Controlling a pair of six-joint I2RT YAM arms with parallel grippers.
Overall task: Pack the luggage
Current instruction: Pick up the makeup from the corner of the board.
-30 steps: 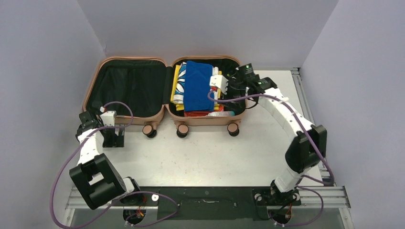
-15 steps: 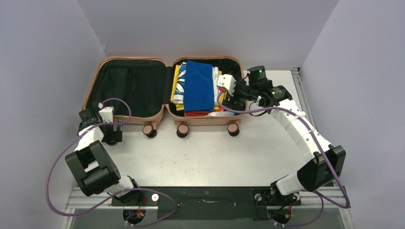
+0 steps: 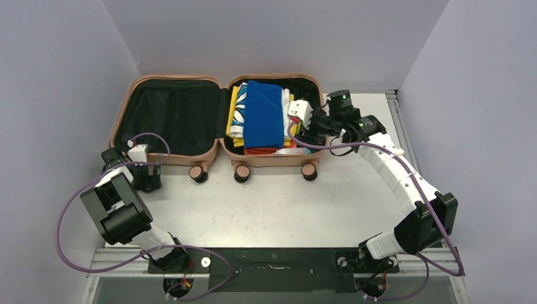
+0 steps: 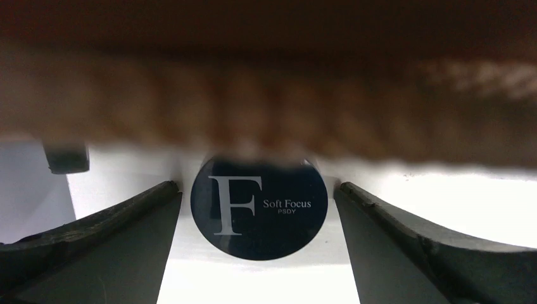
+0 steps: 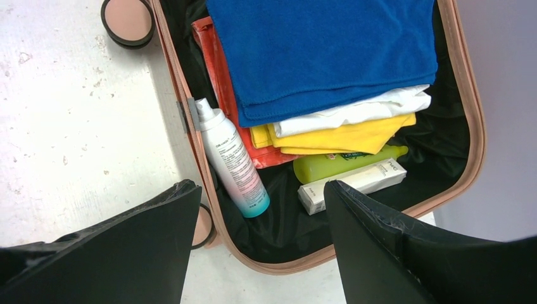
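The salmon-pink luggage (image 3: 171,158) lies open at the back of the table. Its left shell shows bare black lining; its right shell holds folded clothes topped by a blue towel (image 3: 263,114). My left gripper (image 3: 144,180) is low at the left shell's near-left corner, open. In the left wrist view its fingers (image 4: 126,253) flank, without touching, a round dark-blue disc (image 4: 259,215) printed "F Soft Focus", partly under the blurred shell edge (image 4: 266,107). My right gripper (image 3: 308,133) hovers open and empty above the right shell's near-right corner (image 5: 278,263).
Inside that corner lie a white, pink and teal spray bottle (image 5: 231,161), a green bottle (image 5: 335,164) and a white box (image 5: 354,183), beside yellow, white and red-orange cloth. Caster wheels (image 3: 241,173) stick out at the front. Grey walls close in left, right and behind.
My right gripper pulled back from inside the right shell to its right edge, then held nearly still. My left arm swung its elbow leftward and the gripper came down close to the table.
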